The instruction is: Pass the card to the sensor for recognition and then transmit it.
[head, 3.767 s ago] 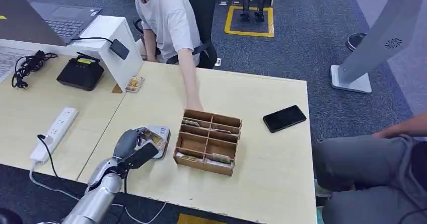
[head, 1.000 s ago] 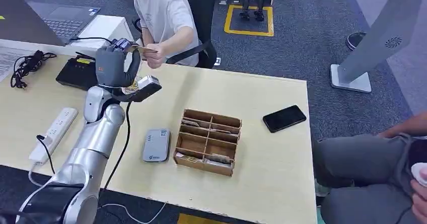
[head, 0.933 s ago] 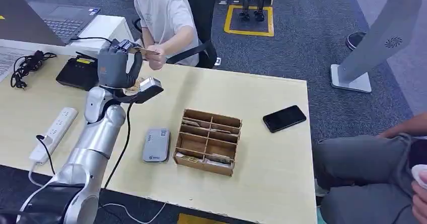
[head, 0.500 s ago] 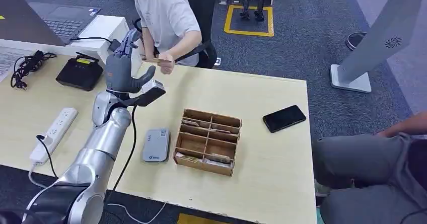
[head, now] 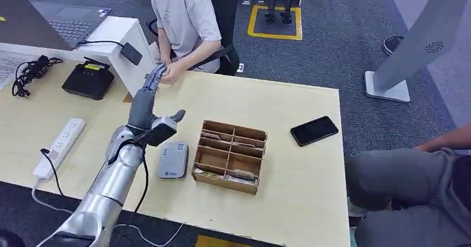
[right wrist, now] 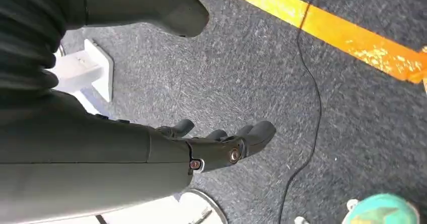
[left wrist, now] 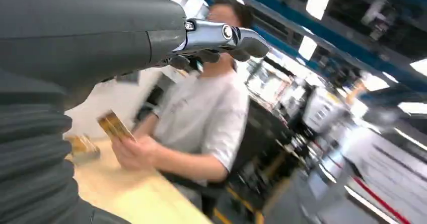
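The left hand (head: pixel 145 104) is raised above the table (head: pixel 289 180) with its fingers (head: pixel 154 76) stretched straight out and apart and the thumb spread to the side; it holds nothing. Just past the fingertips is the hand of a person (head: pixel 186 19) in a white T-shirt seated at the far edge of the table, and in the left wrist view the card (left wrist: pixel 114 126), gold-brown, is pinched upright in that person's hand (left wrist: pixel 135 152), apart from the robot's fingers. Below the wrist, toward the robot, the grey card sensor (head: pixel 173 160) lies flat on the table, and touching or just beside it on the side away from the arm stands a brown divided box (head: pixel 229 156) with a few cards in its compartments. Farther out on that same side a black phone (head: pixel 314 130) lies on the tabletop, well apart from the box. On the other side of the arm are a white power strip (head: pixel 59 148), a black device (head: pixel 88 80) and a coil of black cable (head: pixel 30 72). The right hand (right wrist: pixel 221 143) hangs over grey carpet with its fingers stretched out and nothing in them.
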